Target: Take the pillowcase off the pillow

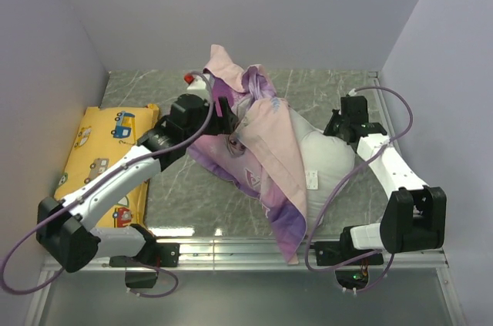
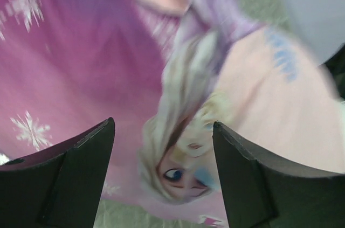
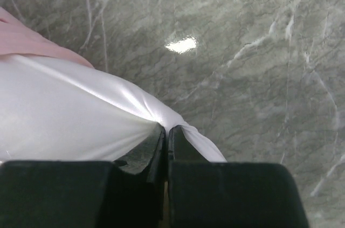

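Note:
The pillowcase (image 1: pixel 266 149) lies crumpled across the middle of the table, purple outside and pale pink inside, and drapes over the left part of the white pillow (image 1: pixel 331 160). My left gripper (image 1: pixel 226 112) hovers just over the case's left side. In the left wrist view this left gripper (image 2: pixel 163 125) is open, and the pillowcase (image 2: pixel 81 50) with its princess face print sits below the gap, not between the fingers. My right gripper (image 1: pixel 339 127) is at the pillow's far right corner. The right wrist view shows the right gripper (image 3: pixel 167 129) shut on a pinch of the pillow (image 3: pixel 64 120).
A yellow vehicle-print cushion (image 1: pixel 108 156) lies flat by the left wall, under the left arm. The grey marble tabletop (image 1: pixel 323 87) is walled on the left, back and right. A metal rail (image 1: pixel 231 245) runs along the near edge, and the pillowcase's lower end hangs over it.

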You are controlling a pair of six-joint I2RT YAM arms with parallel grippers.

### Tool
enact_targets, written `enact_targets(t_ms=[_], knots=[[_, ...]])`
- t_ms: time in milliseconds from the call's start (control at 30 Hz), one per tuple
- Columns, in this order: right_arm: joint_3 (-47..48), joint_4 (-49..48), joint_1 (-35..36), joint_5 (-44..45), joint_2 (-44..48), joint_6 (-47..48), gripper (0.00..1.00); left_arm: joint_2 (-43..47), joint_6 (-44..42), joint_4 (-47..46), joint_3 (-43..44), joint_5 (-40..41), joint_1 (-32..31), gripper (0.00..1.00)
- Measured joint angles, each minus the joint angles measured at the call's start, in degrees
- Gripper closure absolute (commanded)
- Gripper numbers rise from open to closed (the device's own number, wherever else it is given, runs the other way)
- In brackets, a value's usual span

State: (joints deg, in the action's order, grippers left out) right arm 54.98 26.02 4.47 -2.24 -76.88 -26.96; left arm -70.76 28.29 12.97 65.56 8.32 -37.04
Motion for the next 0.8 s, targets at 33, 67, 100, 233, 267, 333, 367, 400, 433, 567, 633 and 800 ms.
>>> enact_targets(t_ms=[33, 67, 100, 233, 267, 333, 367, 400, 433, 567, 633, 800], knots=[[0.5, 0.5, 0.0, -0.1, 0.0, 0.0, 0.89, -0.5, 0.3, -0.3, -1.8, -0.1, -0.1, 0.21], [1.0, 1.1, 0.1, -0.2, 0.0, 0.2, 0.76, -1.3, 0.8, -0.5, -3.4, -0.2, -0.2, 0.19], [1.7, 1.8, 0.2, -0.2, 0.0, 0.2, 0.69, -2.5, 1.1, -0.7, -4.8, -0.5, -0.4, 0.18], [5.6, 3.4, 1.9, 3.2, 1.0, 1.6, 0.43, -6.7, 1.9, -2.5, -7.5, -0.9, -2.3, 0.23], [6.3, 3.6, 2.5, 4.0, 1.7, 2.0, 0.37, -7.1, 2.2, -3.1, -7.5, -0.8, -2.5, 0.41], [7.8, 4.4, 4.6, 6.4, 4.1, 2.4, 0.34, -7.5, 3.2, -3.8, -7.3, -0.2, -2.6, 0.67], [8.4, 4.9, 5.8, 7.3, 5.7, 2.4, 0.32, -7.8, 3.7, -4.0, -7.0, 0.2, -2.6, 0.87], [9.0, 5.6, 7.0, 8.1, 7.4, 2.5, 0.31, -8.2, 4.5, -4.2, -6.6, 0.8, -2.6, 0.93], [9.6, 6.2, 8.5, 8.9, 9.3, 2.5, 0.30, -8.7, 4.7, -4.4, -6.1, 1.5, -2.8, 0.97], [10.6, 8.0, 14.4, 11.5, 16.6, 2.2, 0.27, -9.6, 6.0, -5.2, -4.7, 3.5, -3.0, 0.99], [9.4, 8.2, 17.9, 12.6, 20.7, 1.2, 0.25, -9.6, 6.3, -4.8, -4.2, 4.0, -3.1, 0.99], [-2.4, 7.1, 22.5, 15.7, 29.4, -1.8, 0.21, -10.6, 6.5, -2.6, -1.4, 5.3, -3.1, 0.99]])
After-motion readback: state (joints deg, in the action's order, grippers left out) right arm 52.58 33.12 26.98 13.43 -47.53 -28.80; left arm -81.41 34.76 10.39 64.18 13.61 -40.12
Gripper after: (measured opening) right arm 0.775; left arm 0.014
